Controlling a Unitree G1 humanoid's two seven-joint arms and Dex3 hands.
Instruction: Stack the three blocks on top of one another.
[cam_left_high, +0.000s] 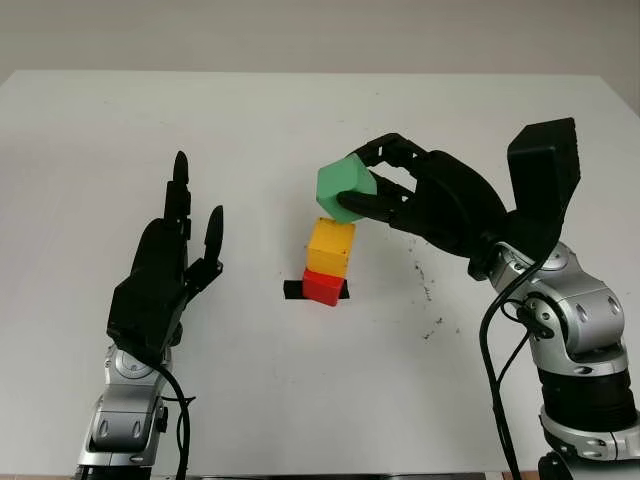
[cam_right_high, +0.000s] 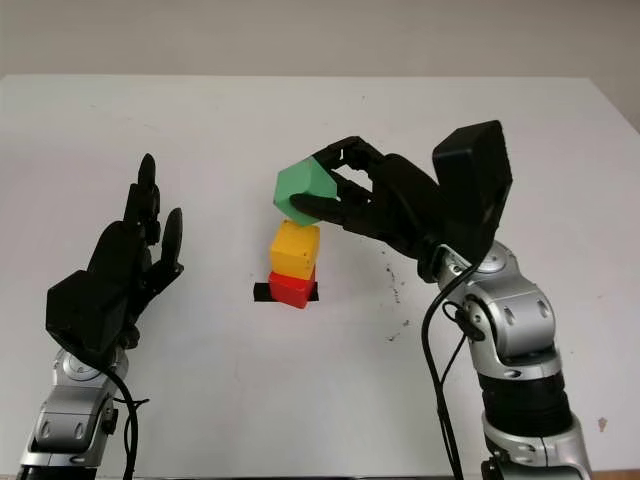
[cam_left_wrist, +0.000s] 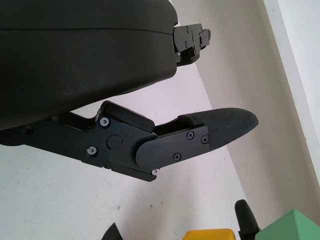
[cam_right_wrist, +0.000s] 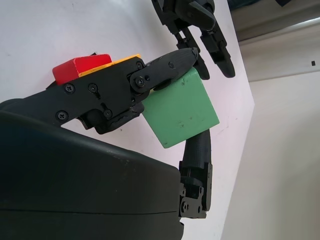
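Right hand (cam_left_high: 385, 180) grips green block (cam_left_high: 346, 187) (tilted) above yellow block (cam_left_high: 331, 247); left hand (cam_left_high: 165, 265) open.

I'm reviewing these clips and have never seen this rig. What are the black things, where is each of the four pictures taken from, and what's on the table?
The black things are the two three-finger hands of a humanoid robot. Two pictures come from a stereo camera on its head, looking down at the white table; the other two come from cameras on each wrist, very close to that hand. On the table a yellow plastic cube sits on a red plastic cube, which stands on a strip of black tape. The right hand holds a green plastic cube, tilted, just above the yellow one. The left hand is open, off to the stack's left.
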